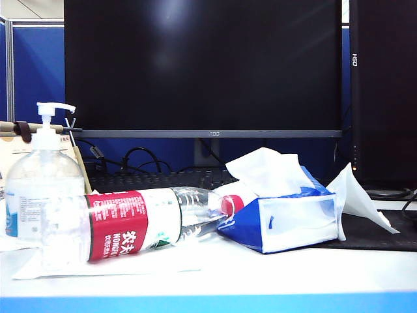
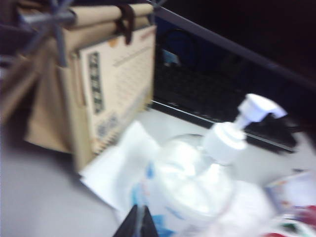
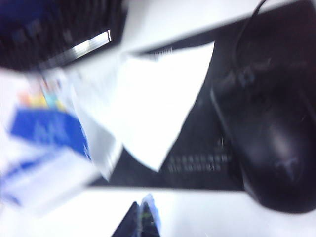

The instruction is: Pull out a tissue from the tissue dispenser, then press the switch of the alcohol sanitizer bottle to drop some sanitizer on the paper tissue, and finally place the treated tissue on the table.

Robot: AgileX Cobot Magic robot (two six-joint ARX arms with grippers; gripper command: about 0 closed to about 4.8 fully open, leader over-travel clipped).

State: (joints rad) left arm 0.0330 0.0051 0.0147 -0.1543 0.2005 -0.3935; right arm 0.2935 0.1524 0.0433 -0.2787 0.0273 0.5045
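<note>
Left gripper (image 2: 137, 224) and right gripper (image 3: 139, 222) each show only dark fingertips pressed together, closed and holding nothing.

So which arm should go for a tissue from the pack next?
Probably the right. Its wrist view looks down on the tissue dispenser and a loose tissue, shut right gripper just short of them. The left gripper, also shut, hangs by the alcohol sanitizer bottle.

Clear alcohol sanitizer bottle (image 1: 42, 189) at left, white switch (image 1: 52, 111); red-labelled, red-capped water bottle (image 1: 153, 222) lying at centre; blue-and-white tissue dispenser (image 1: 283, 218) right of centre; white tissue (image 1: 358, 195) on black mat (image 1: 384, 235); white table (image 1: 260, 274), blue-edged; both grippers dark.
</note>
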